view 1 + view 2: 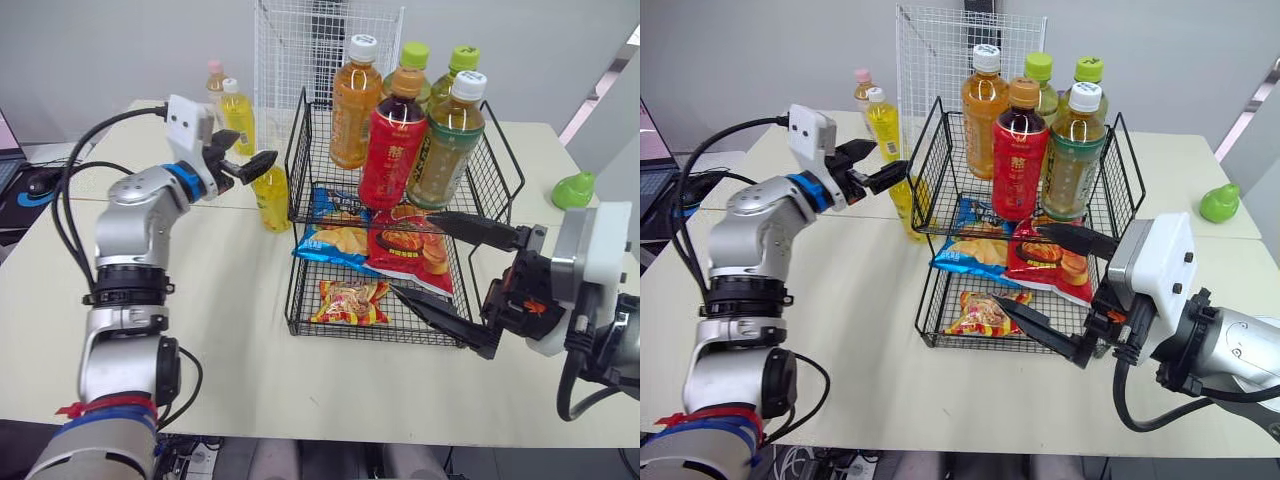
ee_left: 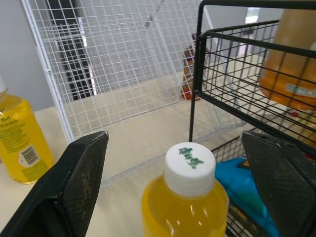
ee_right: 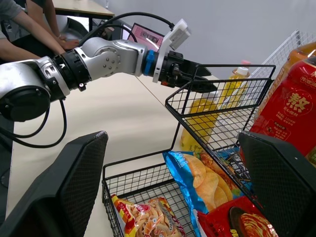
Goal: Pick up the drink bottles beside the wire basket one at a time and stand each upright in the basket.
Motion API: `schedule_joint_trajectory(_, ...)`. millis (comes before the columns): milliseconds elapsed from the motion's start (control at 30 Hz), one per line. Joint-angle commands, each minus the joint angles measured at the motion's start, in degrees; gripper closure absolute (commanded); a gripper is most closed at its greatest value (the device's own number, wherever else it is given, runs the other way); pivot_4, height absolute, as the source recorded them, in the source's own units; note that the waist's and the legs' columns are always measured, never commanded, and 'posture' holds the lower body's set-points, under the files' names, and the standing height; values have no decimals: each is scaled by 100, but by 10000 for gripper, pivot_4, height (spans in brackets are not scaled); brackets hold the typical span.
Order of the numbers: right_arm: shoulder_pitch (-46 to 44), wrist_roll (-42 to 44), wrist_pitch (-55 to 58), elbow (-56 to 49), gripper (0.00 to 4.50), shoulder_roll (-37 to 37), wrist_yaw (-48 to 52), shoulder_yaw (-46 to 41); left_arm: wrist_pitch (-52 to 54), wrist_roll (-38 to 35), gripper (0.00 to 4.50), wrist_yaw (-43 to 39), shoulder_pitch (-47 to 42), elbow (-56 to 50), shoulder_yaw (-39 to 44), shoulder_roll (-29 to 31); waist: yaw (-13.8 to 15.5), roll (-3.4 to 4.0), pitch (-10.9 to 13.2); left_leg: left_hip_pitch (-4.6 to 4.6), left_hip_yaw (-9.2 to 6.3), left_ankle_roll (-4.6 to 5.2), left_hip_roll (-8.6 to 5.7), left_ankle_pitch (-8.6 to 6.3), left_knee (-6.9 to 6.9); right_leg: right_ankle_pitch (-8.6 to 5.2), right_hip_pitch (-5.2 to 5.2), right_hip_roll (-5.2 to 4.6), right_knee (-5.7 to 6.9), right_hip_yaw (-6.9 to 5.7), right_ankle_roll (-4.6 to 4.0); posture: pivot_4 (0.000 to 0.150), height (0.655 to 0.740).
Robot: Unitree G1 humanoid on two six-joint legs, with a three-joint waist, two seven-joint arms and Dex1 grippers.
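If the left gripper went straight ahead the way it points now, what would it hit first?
Most likely the yellow bottle, at its white cap, lined up between the left gripper's open fingers; depth is hard to judge.

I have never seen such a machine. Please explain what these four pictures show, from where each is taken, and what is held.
It is a humanoid robot with two arms, each ending in a two-fingered claw. Two pictures come from cameras on its head, looking down; the other two come from a camera on each wrist. On the table stands a wire basket with five bottles in the top tier and snack bags below. The left claw is open just short of the cap of a yellow bottle beside the basket, not gripping it. The right claw is open near the lower tier. Nothing is held.
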Motion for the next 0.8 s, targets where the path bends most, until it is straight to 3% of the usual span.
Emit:
schedule_joint_trajectory(33,-126,58,-121,-119,0,-74,-76,0,-259,283,513,723,56,-257,-84,-288,0,0,0,0,0,0,0,0,0,0,0,0,0,0,0,1500,7360)
schedule_joint_trajectory(233,-212,60,-131,-107,0,-86,-142,95,-129,365,513,1270,179,-468,-120,-623,0,-1,0,0,0,0,0,0,0,1,0,1,0,0,1,1500,7360)
schedule_joint_trajectory(333,-239,66,-134,-107,0,-68,-187,120,-46,318,5753,1296,252,-632,-143,-676,0,-1,0,0,0,-1,0,0,-1,1,0,1,0,0,1,1500,7360)
schedule_joint_trajectory(633,-256,-38,-144,-101,0,-28,-203,216,136,222,31373,1366,391,-984,-114,-736,-1,-1,-1,1,0,-1,-1,0,-1,1,1,0,-1,1,2,1500,7360)
schedule_joint_trajectory(800,-210,-135,-147,-97,0,-39,-148,201,266,143,31285,1262,514,-1344,-72,-583,-1,-1,-1,1,0,-1,-1,1,-1,1,1,0,-1,1,2,1500,7360)
